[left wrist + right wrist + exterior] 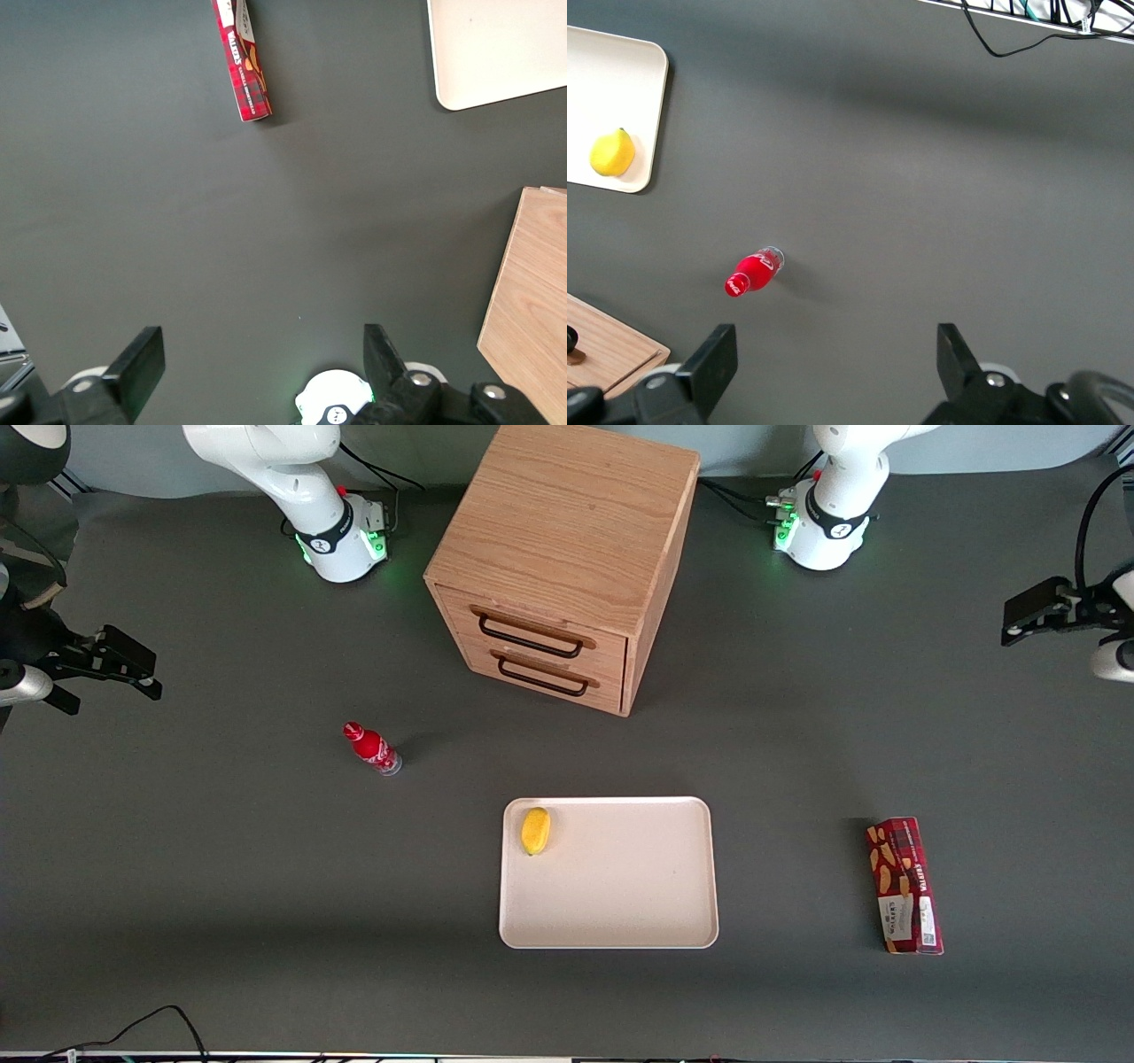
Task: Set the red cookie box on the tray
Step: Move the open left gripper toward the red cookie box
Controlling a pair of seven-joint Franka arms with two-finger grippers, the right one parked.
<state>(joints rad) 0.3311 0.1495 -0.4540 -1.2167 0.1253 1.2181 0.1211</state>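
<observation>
On the front view, the red cookie box (904,886) is lying flat on the grey counter (221,886), toward the working arm's end, well apart from the tray (620,903). The tray is sitting mid-counter, nearer the camera than the wooden drawer cabinet (563,558), and is carrying a yellow lemon (535,830) in its corner farthest from the camera, toward the parked arm's end. A small red bottle (372,747) is lying on the counter toward the parked arm's end, apart from the tray. The left arm's end effector (1045,615) is hanging above the counter at the working arm's end, farther from the camera than the box, touching nothing. Left wrist view: end effector (261,363) fingers (137,363) are sitting spread wide, nothing between them, bare counter beneath; one end of the box (245,66) is showing, plus a tray corner (483,62) and a cabinet edge (532,292). Right wrist view: bottle (754,272) is lying on the counter, lemon (611,152) is sitting near the tray's rim (651,133), cables (1010,27) are running along the counter edge.
</observation>
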